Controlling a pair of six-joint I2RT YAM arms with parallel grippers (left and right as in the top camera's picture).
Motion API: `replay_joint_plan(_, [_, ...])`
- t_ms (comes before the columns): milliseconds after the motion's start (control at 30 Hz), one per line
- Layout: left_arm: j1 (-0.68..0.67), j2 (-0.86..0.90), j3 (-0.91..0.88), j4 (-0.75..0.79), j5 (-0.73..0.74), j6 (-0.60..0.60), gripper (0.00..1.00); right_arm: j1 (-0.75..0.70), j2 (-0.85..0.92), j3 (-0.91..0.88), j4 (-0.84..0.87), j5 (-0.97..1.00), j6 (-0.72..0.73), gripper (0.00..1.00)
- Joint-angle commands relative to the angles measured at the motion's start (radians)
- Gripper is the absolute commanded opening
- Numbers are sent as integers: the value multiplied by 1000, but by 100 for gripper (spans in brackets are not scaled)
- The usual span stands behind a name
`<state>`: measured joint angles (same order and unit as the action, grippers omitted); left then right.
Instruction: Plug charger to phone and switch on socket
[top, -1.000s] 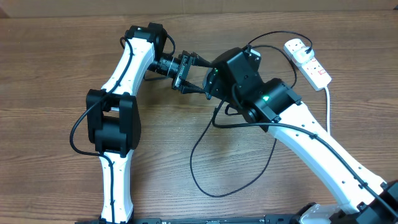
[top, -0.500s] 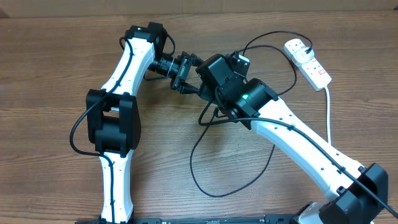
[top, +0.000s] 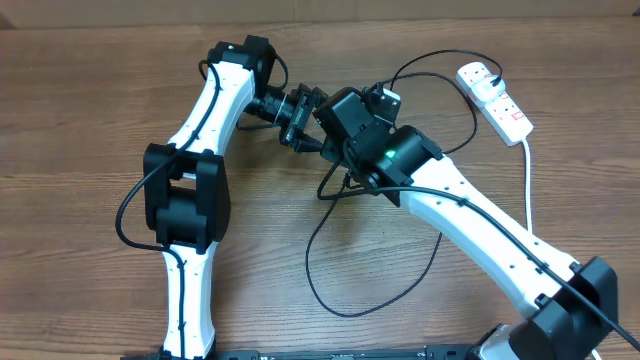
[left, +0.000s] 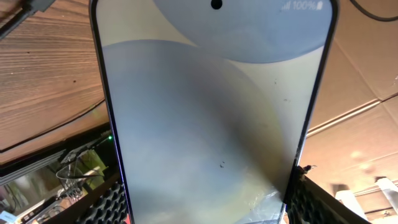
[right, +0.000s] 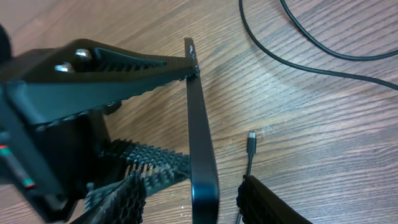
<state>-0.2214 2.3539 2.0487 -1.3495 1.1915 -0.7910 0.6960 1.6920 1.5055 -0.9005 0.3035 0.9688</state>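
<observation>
The phone (right: 200, 124) held up edge-on, connector tip (right: 251, 138) on the table below it.
The left gripper (top: 303, 118) clamps the phone across its width. The right gripper (right: 196, 199), jaws apart, straddles its near end. The charger (top: 320, 270) tip points along the phone's long axis, with bare table (right: 323, 112) beyond.

In left hand (top: 303, 118), phone (right: 201, 127) — charger tip (right: 251, 140) on the table below it, socket (top: 495, 98) far right.

Phone (left: 211, 118) lit, side edges clamped by left end effector (left: 211, 208).
</observation>
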Motion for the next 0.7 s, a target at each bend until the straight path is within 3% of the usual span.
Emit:
replay_joint_plan(0, [-3, -3, 26, -1, 39, -14, 56, 1, 21, 19, 6, 31, 5, 48])
replay_joint_plan(667, [-3, -3, 26, 1, 38, 14, 58, 1, 21, 19, 20, 54, -4, 27])
